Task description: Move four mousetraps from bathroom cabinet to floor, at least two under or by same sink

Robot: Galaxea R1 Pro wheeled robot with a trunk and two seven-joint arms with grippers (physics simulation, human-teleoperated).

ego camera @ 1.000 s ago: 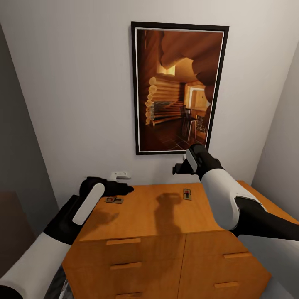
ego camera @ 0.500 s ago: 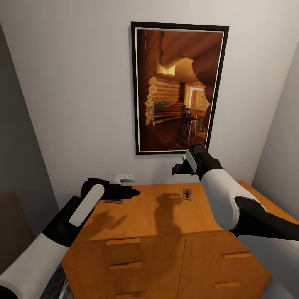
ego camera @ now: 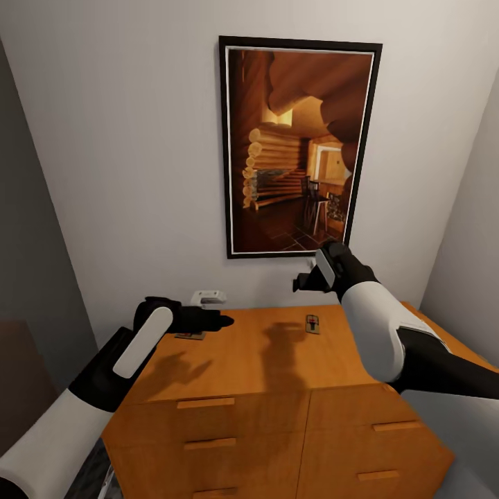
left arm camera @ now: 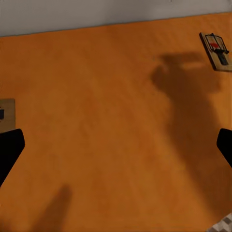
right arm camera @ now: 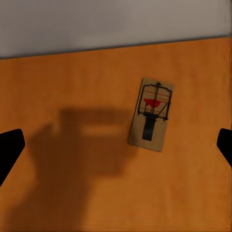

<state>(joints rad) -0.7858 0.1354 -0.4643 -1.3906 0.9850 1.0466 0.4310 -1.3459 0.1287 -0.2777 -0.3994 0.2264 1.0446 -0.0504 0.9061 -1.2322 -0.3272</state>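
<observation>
Cabinet (ego camera: 277, 360) top seen under a picture (ego camera: 298, 147), two mousetraps (right arm camera: 151, 115) (ego camera: 189, 335) on it, left gripper (ego camera: 220, 321) and right gripper (ego camera: 299, 283) both spread above.

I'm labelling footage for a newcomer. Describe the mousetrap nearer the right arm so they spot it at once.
Find the orange-brown cabinet under the framed cabin picture. On its top, near the back wall below the picture's right corner, lies the mousetrap. Unlike the other trap, half hidden by the left end effector, it lies fully exposed, showing a red patch.
</observation>
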